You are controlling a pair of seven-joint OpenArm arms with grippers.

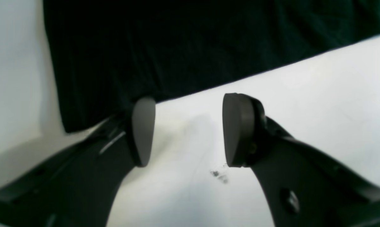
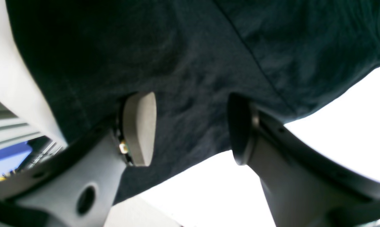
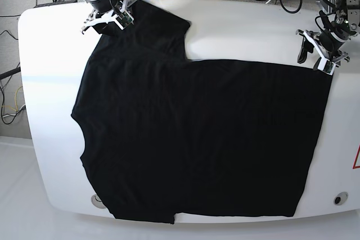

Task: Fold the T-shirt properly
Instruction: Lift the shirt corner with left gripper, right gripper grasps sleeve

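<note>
Two pads frame the left wrist view, and the left gripper [image 1: 183,130] stands apart with nothing between its jaws, only bare white table [image 1: 303,104]. The T-shirt [image 1: 177,47] lies just beyond, its straight edge running from lower left to upper right, and one pad [image 1: 143,130] sits near that edge by the corner. The risk here, as I judge it, is a closure that catches table rather than cloth, since the edge is beside the gap, not inside it.

In the right wrist view the right gripper [image 2: 190,129] is also parted and clamps nothing, yet dark fabric [image 2: 183,63] fills the space behind and between the pads, with a seam slanting across the cloth. A pinch from this pose could gather a loose wrinkle or more than one layer, which would drag the sleeve askew.

The base view shows the garment [image 3: 197,139] spread flat over most of the table [image 3: 253,26], covering it from near the far edge down to the near edge. Its long axis runs left to right: one sleeve lies at the far left under the right gripper [image 3: 107,18], the hem at the right close to the left gripper [image 3: 316,53]. If the two arms lift unevenly, the fold line would likely skew.
</note>
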